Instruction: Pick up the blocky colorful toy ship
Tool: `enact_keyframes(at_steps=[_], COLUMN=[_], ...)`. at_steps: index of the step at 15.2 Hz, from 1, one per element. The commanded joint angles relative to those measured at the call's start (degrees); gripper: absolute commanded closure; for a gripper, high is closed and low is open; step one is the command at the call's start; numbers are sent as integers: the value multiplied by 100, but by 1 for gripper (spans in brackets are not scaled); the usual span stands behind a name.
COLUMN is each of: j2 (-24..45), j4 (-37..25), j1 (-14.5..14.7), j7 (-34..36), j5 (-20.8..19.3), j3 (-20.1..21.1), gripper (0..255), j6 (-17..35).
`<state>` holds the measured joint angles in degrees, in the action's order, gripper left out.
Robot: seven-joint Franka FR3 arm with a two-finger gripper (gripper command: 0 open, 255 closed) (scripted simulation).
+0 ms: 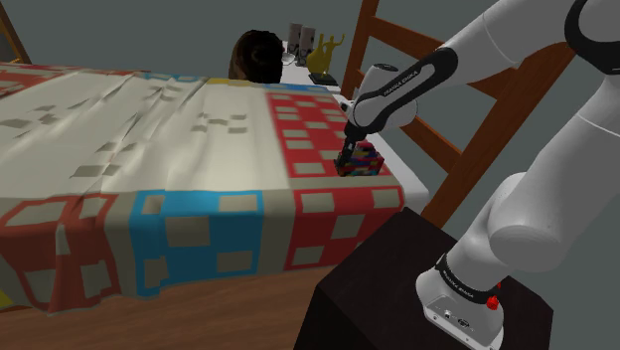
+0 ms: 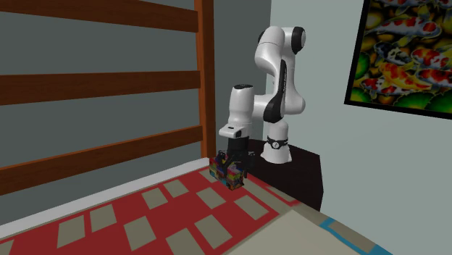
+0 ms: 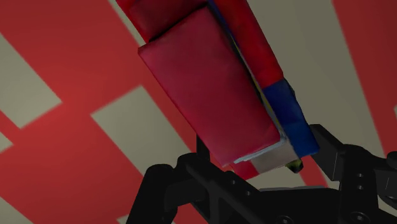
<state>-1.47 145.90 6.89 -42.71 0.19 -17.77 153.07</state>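
The bed point(image 1: 199, 129), under a patchwork quilt of red, blue and cream squares, carries the task's thing at its near corner, which is likely why the dark stand point(image 1: 397, 283) sits right against that corner. From there the white arm point(image 1: 537, 214) folds over and points straight down, so it can approach from above. The toy ship point(image 1: 365, 161), blocky in red, blue and other colours, lies on a red patch by the bed's edge. The black tool point(image 1: 349, 149) is clamped across the ship's narrow end, one finger on the red side and one on the blue. The ship seems not yet lifted.
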Motion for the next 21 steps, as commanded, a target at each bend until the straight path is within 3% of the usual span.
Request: enact_keyframes(at_steps=[1,6,21], j2=[7,19,-943], j4=[7,-7,-377], j1=[-3,-2,-76], j7=[-1,-2,329], j5=[-1,4,-438], j3=[-4,-2,73], gripper=[255,255,255], j6=[-1,-5,-1301])
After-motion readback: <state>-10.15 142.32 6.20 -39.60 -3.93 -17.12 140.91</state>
